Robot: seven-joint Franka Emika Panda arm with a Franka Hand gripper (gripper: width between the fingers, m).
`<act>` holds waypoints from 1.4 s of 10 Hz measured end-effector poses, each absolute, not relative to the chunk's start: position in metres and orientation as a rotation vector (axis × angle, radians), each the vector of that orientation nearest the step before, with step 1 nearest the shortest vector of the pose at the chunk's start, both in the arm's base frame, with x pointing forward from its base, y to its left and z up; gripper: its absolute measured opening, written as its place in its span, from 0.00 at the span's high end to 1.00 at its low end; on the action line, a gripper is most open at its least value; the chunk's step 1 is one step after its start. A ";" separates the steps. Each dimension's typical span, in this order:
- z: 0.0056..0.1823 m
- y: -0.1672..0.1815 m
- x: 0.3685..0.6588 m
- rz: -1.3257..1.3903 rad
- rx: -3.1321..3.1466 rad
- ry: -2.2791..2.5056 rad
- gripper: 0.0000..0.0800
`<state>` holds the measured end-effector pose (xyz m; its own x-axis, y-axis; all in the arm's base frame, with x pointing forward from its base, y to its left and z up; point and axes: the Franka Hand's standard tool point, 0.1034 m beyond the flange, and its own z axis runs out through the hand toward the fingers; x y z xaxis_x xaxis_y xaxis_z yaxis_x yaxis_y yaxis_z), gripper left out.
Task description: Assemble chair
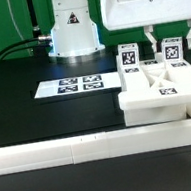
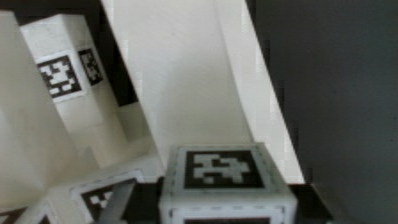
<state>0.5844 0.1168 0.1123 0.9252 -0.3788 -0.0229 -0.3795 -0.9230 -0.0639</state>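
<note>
The partly built white chair point(image 1: 156, 95) stands on the black table at the exterior view's right. It is a blocky base with a cross-braced panel on top. Two short tagged posts rise at its back, one to the left point(image 1: 127, 55) and one to the right point(image 1: 172, 51). My gripper point(image 1: 168, 40) hangs straight above the right post with its fingers down either side of the post's top. In the wrist view the tagged post top point(image 2: 222, 172) fills the space between my gripper's point(image 2: 222, 208) dark fingers, which are shut on it. The other post point(image 2: 63, 85) stands beside it.
The marker board point(image 1: 79, 84) lies flat in the middle of the table. A long low white border rail point(image 1: 72, 146) runs along the front edge. The robot's base point(image 1: 72, 29) stands at the back, with cables behind it.
</note>
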 end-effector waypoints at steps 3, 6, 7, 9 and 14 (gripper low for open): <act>0.112 0.117 0.584 0.022 -2.966 0.809 0.65; 0.112 0.118 0.584 0.032 -2.881 1.074 0.64; 0.112 0.118 0.584 0.035 -2.853 1.146 0.64; 0.113 0.122 0.584 0.042 -2.725 1.400 0.64; 0.113 0.126 0.586 0.096 -2.279 1.995 0.64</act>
